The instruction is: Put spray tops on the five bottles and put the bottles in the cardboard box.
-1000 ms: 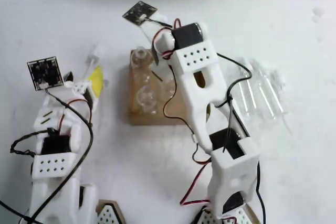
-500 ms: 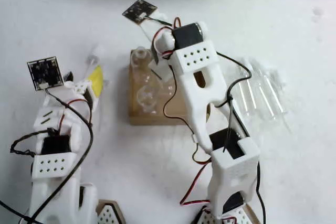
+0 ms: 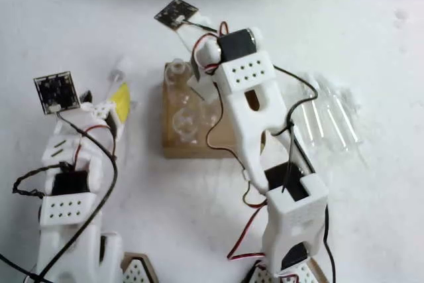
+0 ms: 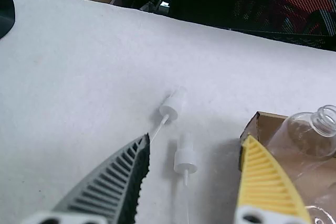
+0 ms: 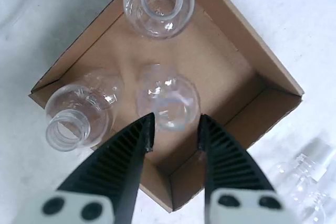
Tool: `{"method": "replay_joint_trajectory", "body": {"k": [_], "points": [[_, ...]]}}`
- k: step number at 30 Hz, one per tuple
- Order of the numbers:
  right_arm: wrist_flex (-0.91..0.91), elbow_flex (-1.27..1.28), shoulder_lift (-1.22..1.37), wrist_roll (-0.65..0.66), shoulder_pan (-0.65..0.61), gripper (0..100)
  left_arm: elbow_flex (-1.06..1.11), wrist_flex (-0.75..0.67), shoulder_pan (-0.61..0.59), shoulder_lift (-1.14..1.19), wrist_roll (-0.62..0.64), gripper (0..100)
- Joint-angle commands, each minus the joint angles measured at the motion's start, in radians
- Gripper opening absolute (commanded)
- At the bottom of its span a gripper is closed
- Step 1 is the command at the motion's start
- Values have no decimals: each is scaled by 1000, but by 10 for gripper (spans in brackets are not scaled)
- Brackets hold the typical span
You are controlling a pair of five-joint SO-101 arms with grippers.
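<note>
While the bench (image 3: 371,44) carries everything, look first to the cardboard box (image 3: 189,150) at its centre. The right pincer (image 5: 176,124) hangs over the box, fingers spread either side of the middle bottle (image 5: 168,95); whether they touch it cannot be told. Two open-necked bottles (image 5: 157,1) stand beside it in the box, uncapped, and spare bottles (image 3: 328,120) lie on the bench beyond the box.

The left pincer (image 4: 197,141) is also spread and holds nothing. It hovers beside the box over one spray top (image 4: 185,157), with a second spray top (image 4: 173,103) just past its tips.

Likely step: fetch a top. Close on the stout head — not the thin dip tube — and keep the top upright so the tube drops straight into a neck.
</note>
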Motion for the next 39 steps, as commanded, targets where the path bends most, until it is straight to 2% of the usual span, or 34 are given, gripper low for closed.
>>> {"method": "replay_joint_trajectory", "body": {"k": [1,9,15,23,29,39], "points": [[-12,-43,-15,-14,7,116,-5,-29,8,-25,-11,268],[-5,-44,-128,-15,1,116,-5,-29,8,-25,-11,268],[68,-34,-278,-15,-111,116,-5,-29,7,-25,-11,268],[71,35,-243,-126,-193,120,-8,-31,-22,-25,-9,268],[71,120,-237,-181,-223,238,-8,-31,-22,-25,-9,268],[67,207,-226,-193,-232,198,-8,-31,-22,-25,-9,268]]}}
